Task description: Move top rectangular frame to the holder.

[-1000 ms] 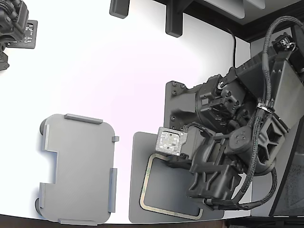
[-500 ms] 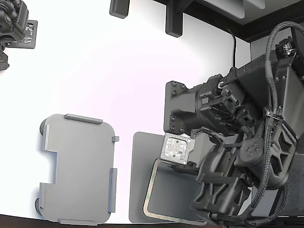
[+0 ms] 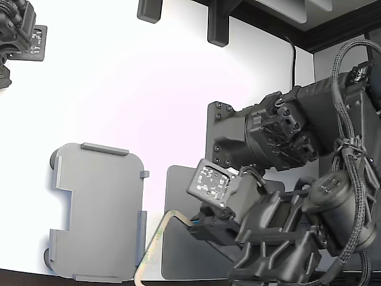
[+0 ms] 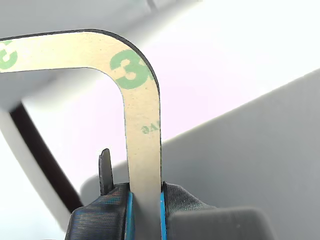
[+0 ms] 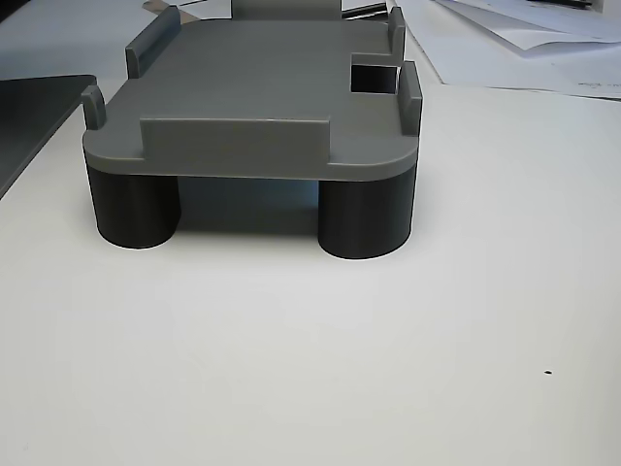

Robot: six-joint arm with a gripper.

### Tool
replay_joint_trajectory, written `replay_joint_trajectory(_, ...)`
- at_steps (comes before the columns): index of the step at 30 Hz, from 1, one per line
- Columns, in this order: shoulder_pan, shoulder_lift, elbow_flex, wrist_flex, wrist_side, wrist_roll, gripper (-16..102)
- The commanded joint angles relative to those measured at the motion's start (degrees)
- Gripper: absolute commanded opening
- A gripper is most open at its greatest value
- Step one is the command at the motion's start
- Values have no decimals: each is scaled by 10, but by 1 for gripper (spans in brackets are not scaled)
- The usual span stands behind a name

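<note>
White tabletop [image 3: 155, 101] carries the holder [image 3: 98, 211]; just beside it, the frame [image 3: 156, 235] hangs lifted over the grey mat [image 3: 178, 250]. From the wrist, the claw [image 4: 145, 207] pinches the frame's strip tight. Side-on, the holder stands bare.

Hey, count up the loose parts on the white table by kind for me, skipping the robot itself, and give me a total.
Beige rectangular frame, pinched in the gripper: 1
Light grey holder: 1
Darker grey flat mat: 1
Total: 3
</note>
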State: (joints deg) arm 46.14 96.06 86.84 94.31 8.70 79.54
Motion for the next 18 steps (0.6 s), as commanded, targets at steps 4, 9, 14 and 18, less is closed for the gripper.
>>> replay_joint_trajectory(4,-73,-59,-118,6,43,88,-10)
replay_joint_trajectory(9,-105,-67,-132,6,72,174,-10)
replay_joint_trajectory(14,-132,-106,-151,6,81,244,-10)
replay_joint_trajectory(18,-142,-139,-200,6,86,302,-10)
